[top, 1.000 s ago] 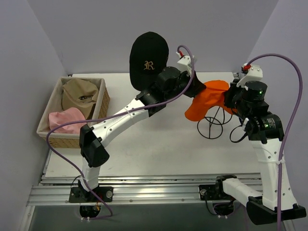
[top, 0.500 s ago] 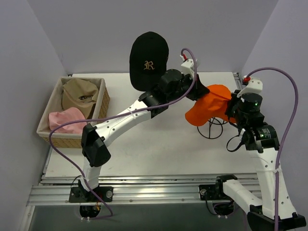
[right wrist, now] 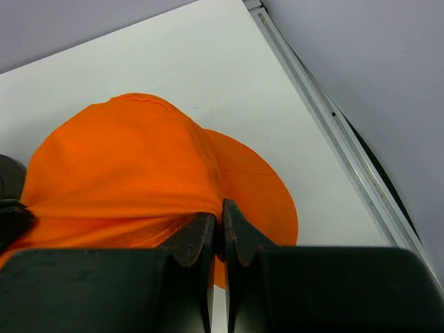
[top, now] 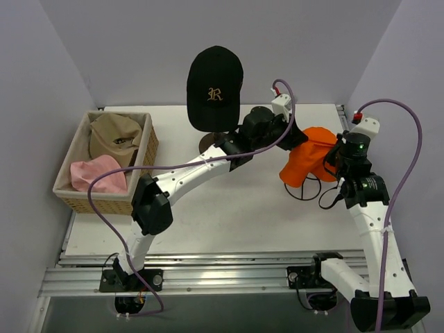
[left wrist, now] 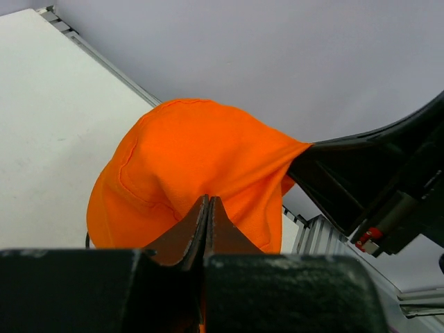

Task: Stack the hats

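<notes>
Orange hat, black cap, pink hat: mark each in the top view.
orange hat [top: 301,165], top external view, middle of its visible fabric.
black cap [top: 214,75], top external view, crown above the gold R.
pink hat [top: 97,173], top external view, middle of its fabric.

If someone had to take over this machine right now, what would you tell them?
Left gripper: shut on the orange hat. Right gripper: shut on the same hat's other side.
Orange hat hangs between them over a wire stand. Black cap sits on a stand at the back. Tan cap and pink hat lie in the wicker basket.
Done: no stack yet. Left: all the stacking.
</notes>
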{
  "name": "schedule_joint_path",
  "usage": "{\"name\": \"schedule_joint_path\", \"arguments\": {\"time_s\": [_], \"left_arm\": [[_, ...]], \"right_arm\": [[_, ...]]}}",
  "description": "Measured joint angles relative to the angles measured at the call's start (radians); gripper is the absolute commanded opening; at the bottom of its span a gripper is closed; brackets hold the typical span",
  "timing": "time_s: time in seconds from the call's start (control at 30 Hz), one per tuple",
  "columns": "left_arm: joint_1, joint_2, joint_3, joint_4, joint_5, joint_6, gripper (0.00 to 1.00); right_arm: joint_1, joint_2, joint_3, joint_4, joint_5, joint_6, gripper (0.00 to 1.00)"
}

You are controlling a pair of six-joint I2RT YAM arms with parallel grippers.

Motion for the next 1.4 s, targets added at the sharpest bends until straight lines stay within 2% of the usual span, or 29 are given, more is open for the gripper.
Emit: {"name": "schedule_joint_path", "arguments": {"time_s": [0.2, 0.37, 0.43, 0.47, 0.63, 0.77, 0.9, 1.1, 1.4], "left_arm": [[-0.014, 0.012, 0.0, 0.017, 0.021, 0.0, 0.02], [-0.02, 0.024, 0.008, 0.021, 0.019, 0.005, 0.02], [-0.02, 0.031, 0.01, 0.019, 0.014, 0.011, 0.04], [-0.02, 0.034, 0.01, 0.016, 0.008, 0.014, 0.07], [0.003, 0.039, 0.01, -0.032, -0.042, 0.041, 0.3], [0.037, 0.037, -0.006, -0.048, -0.076, 0.055, 0.34], [0.05, 0.037, -0.021, -0.066, -0.094, 0.066, 0.35], [0.04, 0.035, -0.037, -0.061, -0.086, 0.067, 0.35], [0.019, -0.037, -0.175, -0.046, -0.088, 0.068, 0.38]], "right_arm": [[-0.117, 0.006, -0.012, -0.003, -0.108, 0.02, 0.0], [-0.167, 0.057, 0.014, -0.025, -0.169, 0.024, 0.01], [-0.18, 0.076, 0.014, -0.026, -0.19, 0.024, 0.1], [-0.184, 0.082, 0.014, -0.026, -0.19, 0.026, 0.21], [-0.234, 0.089, 0.014, -0.025, -0.136, 0.023, 0.41], [-0.253, 0.073, 0.02, -0.026, -0.113, 0.046, 0.58], [-0.257, 0.034, 0.025, -0.028, -0.125, 0.105, 0.68], [-0.271, -0.071, 0.007, -0.025, -0.216, 0.182, 0.68], [-0.272, -0.205, -0.169, -0.008, -0.369, 0.224, 0.63]]}}
